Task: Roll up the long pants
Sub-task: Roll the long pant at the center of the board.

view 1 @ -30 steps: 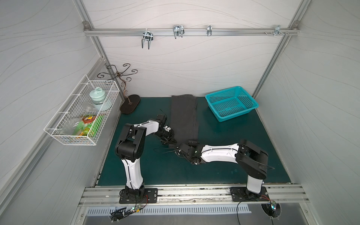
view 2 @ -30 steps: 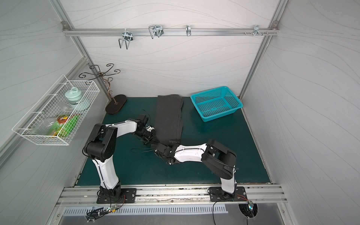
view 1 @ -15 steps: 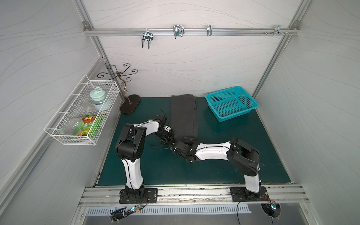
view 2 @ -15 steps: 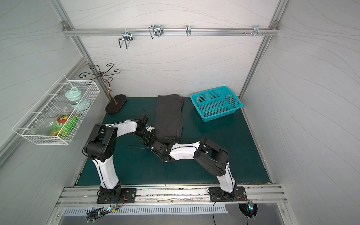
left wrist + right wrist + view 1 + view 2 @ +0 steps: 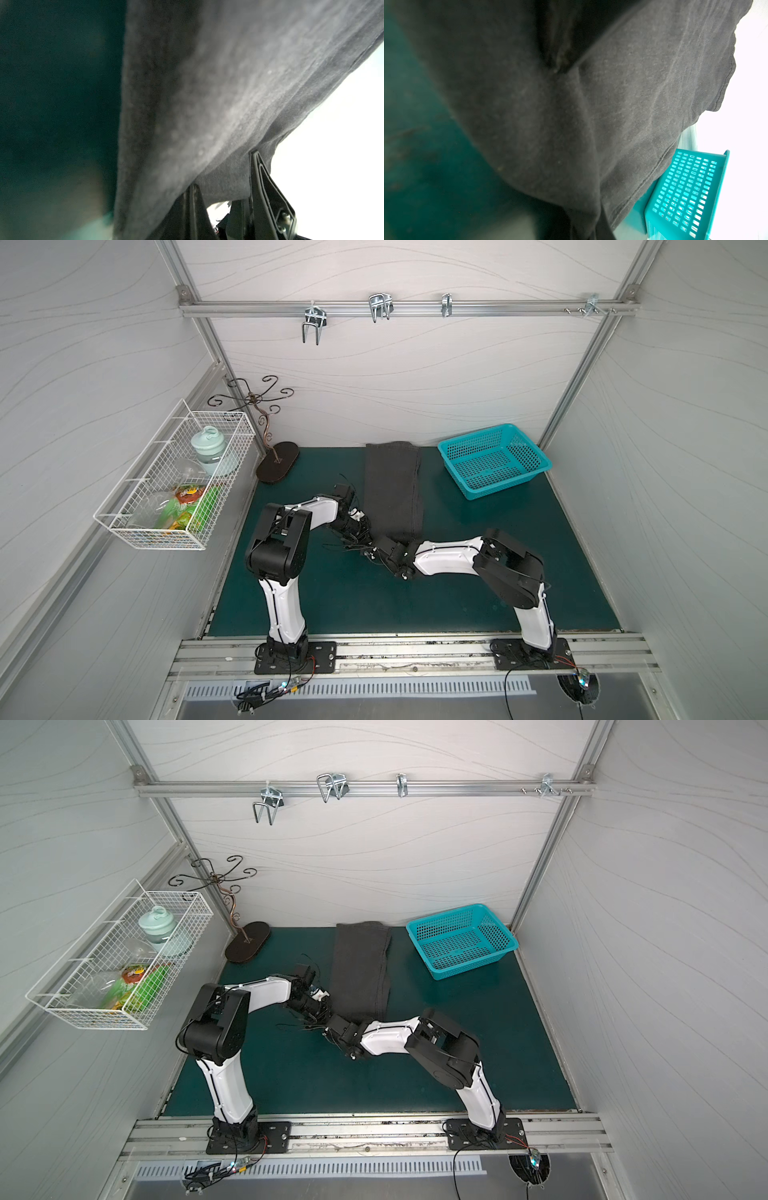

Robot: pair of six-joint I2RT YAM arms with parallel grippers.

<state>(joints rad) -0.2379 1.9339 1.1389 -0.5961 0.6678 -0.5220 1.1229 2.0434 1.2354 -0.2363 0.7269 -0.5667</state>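
On the dark green mat (image 5: pixel 457 593) of the white-walled booth, both arms meet at the near hem of the long pants (image 5: pixel 392 489). The left gripper (image 5: pixel 224 169) is clamped on that edge. The right gripper (image 5: pixel 380 542) is closed too, apparently pinching the hem just beside it. The cloth looks soft, light and limp, so the hem corners seem the best hold. Beyond the grippers, the folded strip lies flat, running to the back wall near the teal basket (image 5: pixel 494 460).

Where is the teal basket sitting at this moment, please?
In both top views, the teal basket stands in the far right corner of the table, right of the long pants, apart from them.
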